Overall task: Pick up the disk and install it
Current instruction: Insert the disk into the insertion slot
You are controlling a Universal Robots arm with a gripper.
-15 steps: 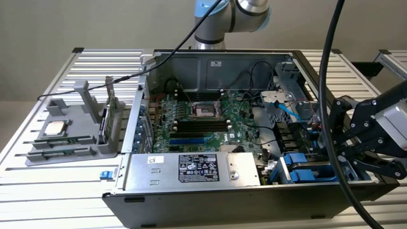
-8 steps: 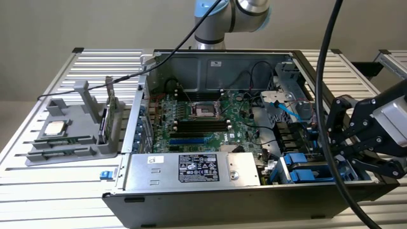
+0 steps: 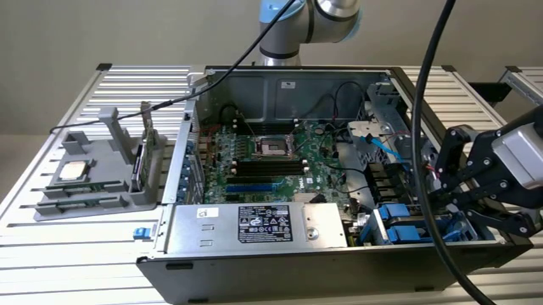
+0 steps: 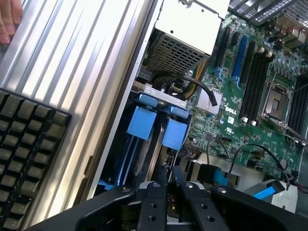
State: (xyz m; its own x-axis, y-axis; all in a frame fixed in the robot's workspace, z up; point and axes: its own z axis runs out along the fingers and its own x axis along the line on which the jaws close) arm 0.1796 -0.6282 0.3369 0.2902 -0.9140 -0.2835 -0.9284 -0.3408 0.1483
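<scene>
We see the gripper [image 3: 475,206] hanging over the corner of the open computer case [image 3: 280,86] at the exterior view's right, just above the drive bay. Its fingers [image 4: 179,179] stand almost together, with only a thin slot between them; whether they pinch anything in that slot we cannot tell, since the tips point down into the bay.

The disk [image 4: 144,159] appears to sit on edge in that bay — a grey slab in a blue carrier [image 4: 140,123], with a second blue carrier tab [image 4: 173,133] beside it. We judge it is placed this way because the bay takes drives slid in from above, and the blue tabs are left at the top so that something can catch them. In the exterior view the same blue tabs [image 3: 405,219] show just beside the gripper.

The case lies on its side on a slatted metal table [image 3: 76,254], lid off, so the motherboard [image 3: 267,162] and the power supply [image 3: 254,225] face upward and the arm can reach straight down. A thick black cable [image 3: 424,114] hangs down from above in front of the case, slack enough not to pull.

Off to the exterior view's left, a grey holder [image 3: 93,171] keeps a small square chip [image 3: 71,169] flat and a thin card [image 3: 146,149] upright — parked well apart from the bay. In the wrist view, a person's fingertips [image 4: 9,21] rest at the table's edge near a keyboard [image 4: 24,139].
</scene>
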